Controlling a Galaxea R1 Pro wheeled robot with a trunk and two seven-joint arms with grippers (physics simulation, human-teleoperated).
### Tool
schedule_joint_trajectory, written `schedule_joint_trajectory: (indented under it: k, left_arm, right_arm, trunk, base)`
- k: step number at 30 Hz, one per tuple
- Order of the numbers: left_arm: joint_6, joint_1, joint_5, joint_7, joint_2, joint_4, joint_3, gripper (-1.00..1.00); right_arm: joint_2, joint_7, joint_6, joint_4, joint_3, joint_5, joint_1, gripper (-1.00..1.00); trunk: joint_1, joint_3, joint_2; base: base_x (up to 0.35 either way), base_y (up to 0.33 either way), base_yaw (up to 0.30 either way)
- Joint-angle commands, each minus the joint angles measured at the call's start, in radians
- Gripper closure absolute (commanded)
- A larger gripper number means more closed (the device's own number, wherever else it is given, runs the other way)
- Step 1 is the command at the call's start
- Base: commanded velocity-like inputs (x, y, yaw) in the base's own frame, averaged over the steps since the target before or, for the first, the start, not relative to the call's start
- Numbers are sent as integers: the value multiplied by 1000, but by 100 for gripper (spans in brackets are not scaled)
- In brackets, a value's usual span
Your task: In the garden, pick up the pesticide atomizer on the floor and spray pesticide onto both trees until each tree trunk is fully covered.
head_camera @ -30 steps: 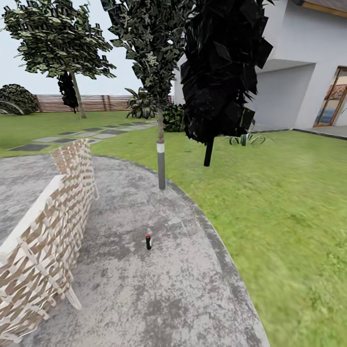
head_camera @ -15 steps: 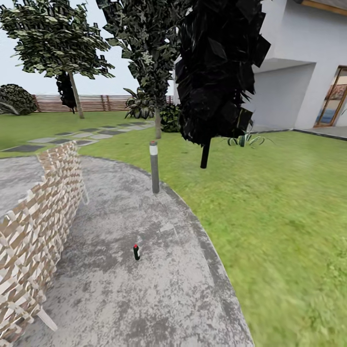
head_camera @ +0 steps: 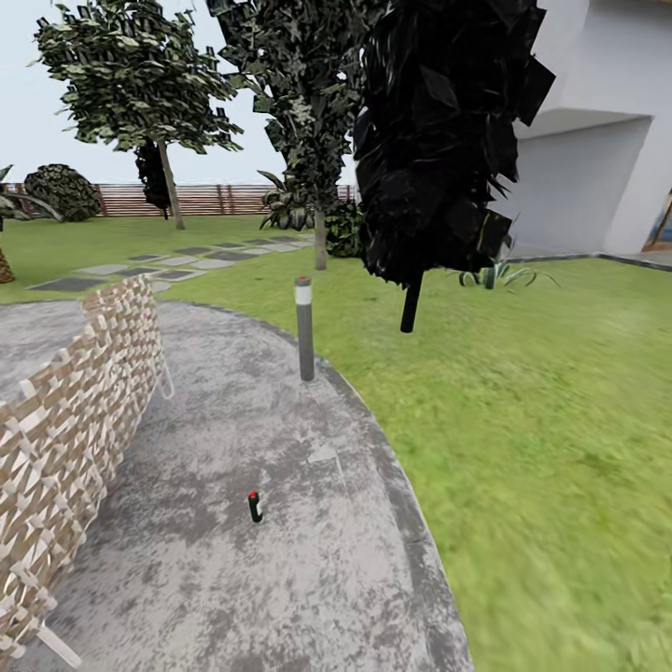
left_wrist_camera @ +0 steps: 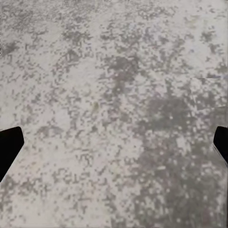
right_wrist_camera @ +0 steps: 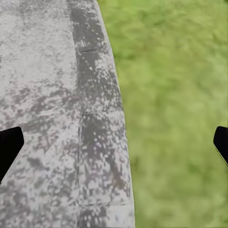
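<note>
The pesticide atomizer, a small dark bottle with a red top, stands upright on the grey stone paving ahead of me. Two trees with pale trunks rise beyond: one far left by the fence, one behind the paving on the lawn. My left gripper hangs open over bare paving, its black fingertips wide apart. The right gripper is open too, above the paving's edge where it meets the grass.
A woven lattice screen runs along the paving's left side. A grey bollard stands at the paving's far rim. A near-black column-shaped tree and a white house lie to the right. A brown slat fence closes the back.
The whole view has shifted: the camera has come closer and turned left. The atomizer now sits lower and further left in the picture, still upright on the paving.
</note>
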Motion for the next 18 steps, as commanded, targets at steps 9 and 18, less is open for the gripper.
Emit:
schedule_joint_trajectory:
  k: [9, 18]
  left_arm:
    - [0, 0, 1, 0, 0, 0, 0, -100]
    - [1, 0, 2, 0, 0, -1, 0, -100]
  right_arm:
    - [0, 0, 0, 0, 0, 1, 0, -100]
    - [0, 0, 1, 0, 0, -1, 0, -100]
  trunk:
    - [0, 0, 0]
    - [0, 0, 0]
  base:
    - [281, -205, 174]
    - [289, -172, 3]
